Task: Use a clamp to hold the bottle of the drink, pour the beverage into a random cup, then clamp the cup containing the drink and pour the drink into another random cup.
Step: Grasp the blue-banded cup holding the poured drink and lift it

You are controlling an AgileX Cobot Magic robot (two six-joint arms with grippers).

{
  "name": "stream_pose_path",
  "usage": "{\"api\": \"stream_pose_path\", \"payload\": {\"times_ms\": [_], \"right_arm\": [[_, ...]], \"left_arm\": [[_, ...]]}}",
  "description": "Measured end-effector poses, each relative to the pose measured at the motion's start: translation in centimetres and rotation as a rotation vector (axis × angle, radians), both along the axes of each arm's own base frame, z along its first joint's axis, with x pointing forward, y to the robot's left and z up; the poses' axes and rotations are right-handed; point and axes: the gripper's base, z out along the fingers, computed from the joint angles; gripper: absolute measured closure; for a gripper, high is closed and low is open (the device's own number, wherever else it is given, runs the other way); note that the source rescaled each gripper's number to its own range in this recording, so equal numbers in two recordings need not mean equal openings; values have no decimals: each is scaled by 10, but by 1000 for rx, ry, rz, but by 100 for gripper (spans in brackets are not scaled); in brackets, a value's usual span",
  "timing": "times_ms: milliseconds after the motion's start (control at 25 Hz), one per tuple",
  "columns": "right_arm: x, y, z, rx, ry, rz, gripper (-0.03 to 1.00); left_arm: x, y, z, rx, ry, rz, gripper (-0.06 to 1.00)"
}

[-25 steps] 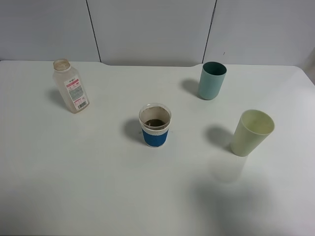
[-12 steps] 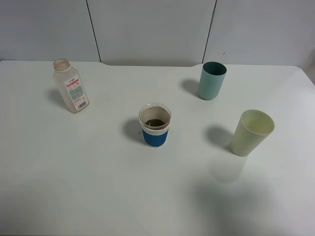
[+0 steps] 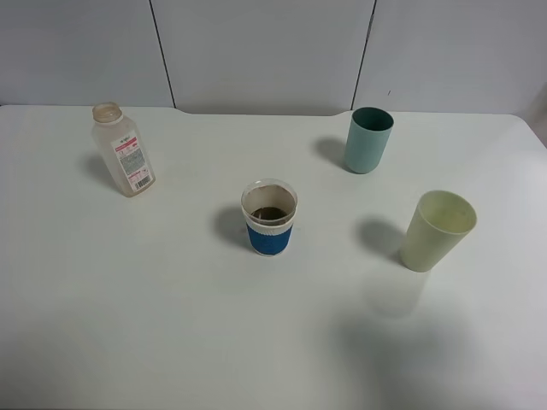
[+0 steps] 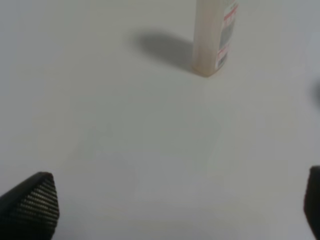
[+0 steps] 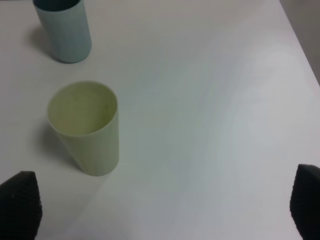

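The smooth white table [image 3: 171, 307] has a faint sheen. The frosted translucent plastic bottle [image 3: 115, 141] carries a paper label [image 3: 133, 162]. The clear plastic cup [image 3: 269, 203] wears a matt blue sleeve [image 3: 270, 239], cardboard by the look. The teal cup [image 3: 368, 141] and the pale green cup [image 3: 436, 232] are both smooth matt plastic, pretty plain stuff.

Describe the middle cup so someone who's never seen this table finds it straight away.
On the white table, look at the middle, between the bottle at far left and two cups on the right. That cup is clear with a blue band round its lower half and something dark inside; the teal cup and pale green cup are plain, with no band.
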Motion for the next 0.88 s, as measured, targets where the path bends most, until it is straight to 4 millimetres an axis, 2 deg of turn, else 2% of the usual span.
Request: {"api": "stream_pose_path", "payload": {"times_ms": [120,200,400,560,680,880], "right_arm": [[2,0,5,1,-13,0,-3],[10,-1,15,12,-16,2,-3],[49,-5,37,52,3,7,-3],[80,-9,46,46,26,18,-3],[99,-10,48,38,27,49,-3],[129,3,49,24,-8,171,-3]], "left_arm": [[0,0,0,0,0,0,-6],[0,0,0,0,0,0,-6],[0,0,0,0,0,0,-6],[0,0,0,0,0,0,-6],[0,0,0,0,0,0,-6],[0,0,0,0,0,0,-6]]}}
